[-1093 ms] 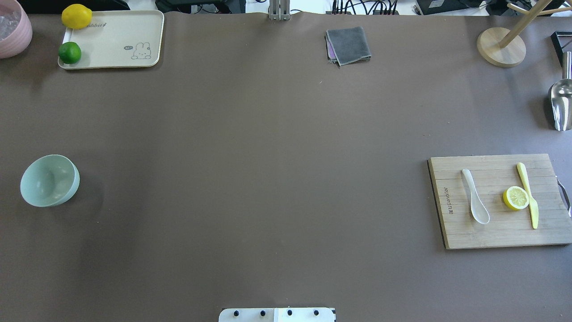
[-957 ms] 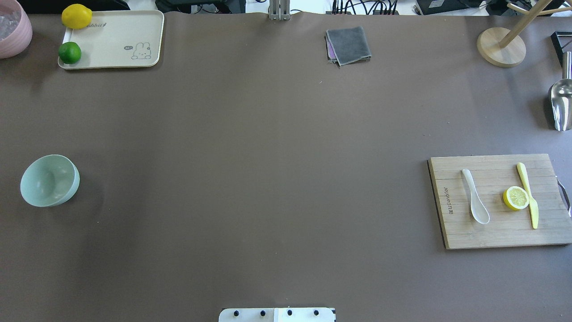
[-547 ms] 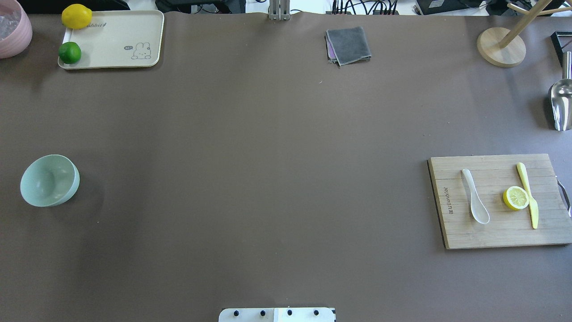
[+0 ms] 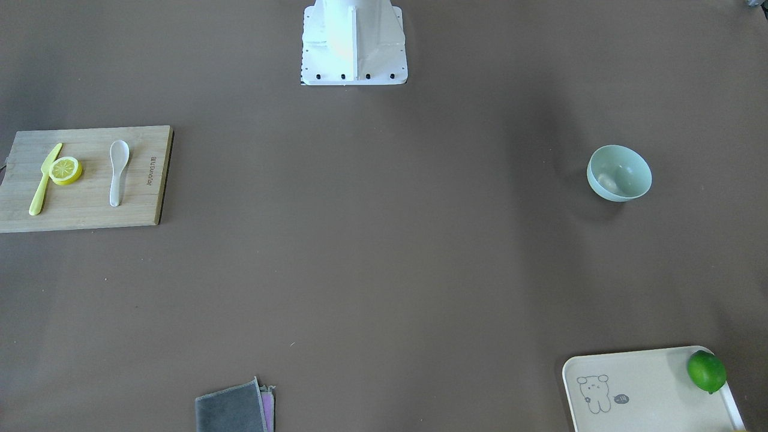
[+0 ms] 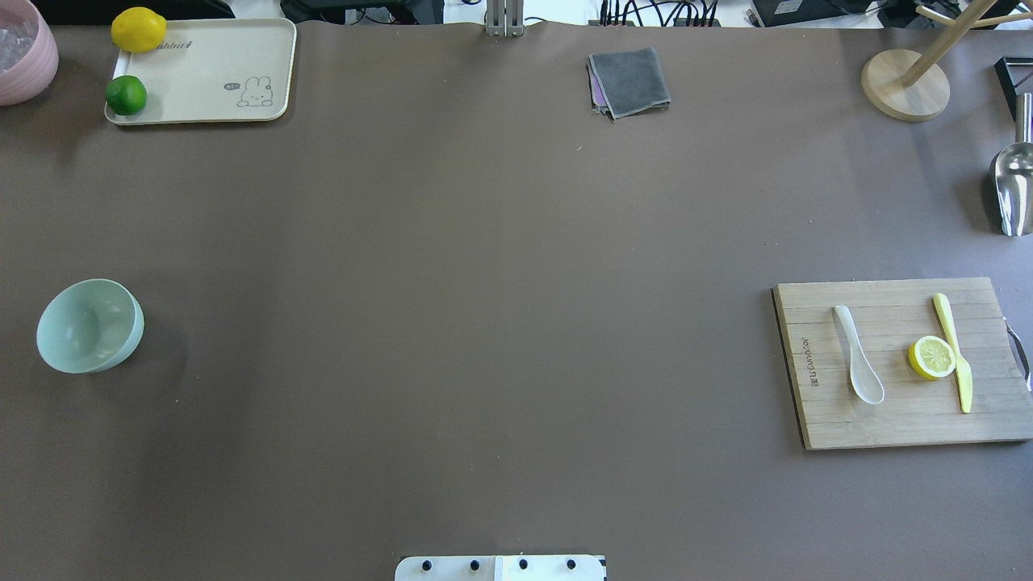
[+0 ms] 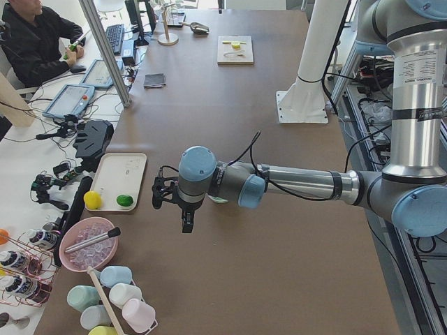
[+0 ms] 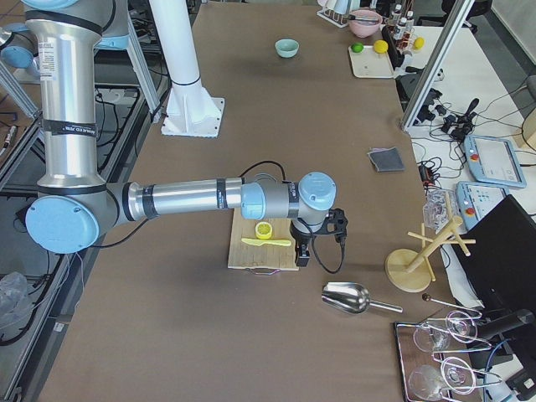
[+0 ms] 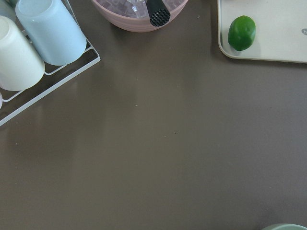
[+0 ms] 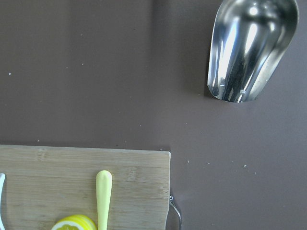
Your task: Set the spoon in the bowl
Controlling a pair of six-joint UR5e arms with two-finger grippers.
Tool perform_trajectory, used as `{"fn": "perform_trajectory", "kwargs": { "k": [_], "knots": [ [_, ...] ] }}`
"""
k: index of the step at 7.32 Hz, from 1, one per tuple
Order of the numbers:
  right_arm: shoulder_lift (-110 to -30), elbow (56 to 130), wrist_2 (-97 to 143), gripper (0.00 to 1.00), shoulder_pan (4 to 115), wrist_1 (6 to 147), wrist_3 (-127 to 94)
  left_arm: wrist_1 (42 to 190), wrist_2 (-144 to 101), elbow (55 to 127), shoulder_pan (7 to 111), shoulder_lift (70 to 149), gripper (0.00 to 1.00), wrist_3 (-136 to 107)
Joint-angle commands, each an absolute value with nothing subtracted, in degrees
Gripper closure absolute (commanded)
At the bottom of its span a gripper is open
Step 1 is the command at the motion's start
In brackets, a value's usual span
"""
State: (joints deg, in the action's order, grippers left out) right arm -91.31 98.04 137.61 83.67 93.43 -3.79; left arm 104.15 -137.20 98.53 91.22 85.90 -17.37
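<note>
The white spoon (image 5: 859,365) lies on a wooden cutting board (image 5: 896,424) at the table's right, scoop toward the robot; it also shows in the front view (image 4: 118,172). The mint-green bowl (image 5: 89,325) stands empty at the far left, also in the front view (image 4: 619,173). My left gripper (image 6: 184,222) hangs over the table beside the bowl, seen only in the left side view; I cannot tell whether it is open. My right gripper (image 7: 301,255) hangs by the board's outer edge, seen only in the right side view; I cannot tell its state.
A lemon slice (image 5: 932,357) and a yellow knife (image 5: 956,355) share the board. A metal scoop (image 5: 1013,186) and a wooden stand (image 5: 904,85) are at back right, a grey cloth (image 5: 629,81) at back middle, a cream tray (image 5: 210,81) with a lime and a lemon at back left.
</note>
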Motion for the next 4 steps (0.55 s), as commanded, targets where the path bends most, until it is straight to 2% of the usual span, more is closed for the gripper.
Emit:
{"fn": "perform_trajectory", "kwargs": {
  "k": [1, 4],
  "knots": [
    [-91.1, 98.0, 137.7, 0.00, 83.7, 93.4, -3.9, 104.2, -137.1, 98.4, 91.1, 86.0, 0.02, -17.4],
    [-91.6, 97.9, 138.0, 0.00, 83.7, 93.5, -3.9, 104.2, -137.1, 98.4, 91.2, 86.2, 0.02, -17.5]
  ]
}}
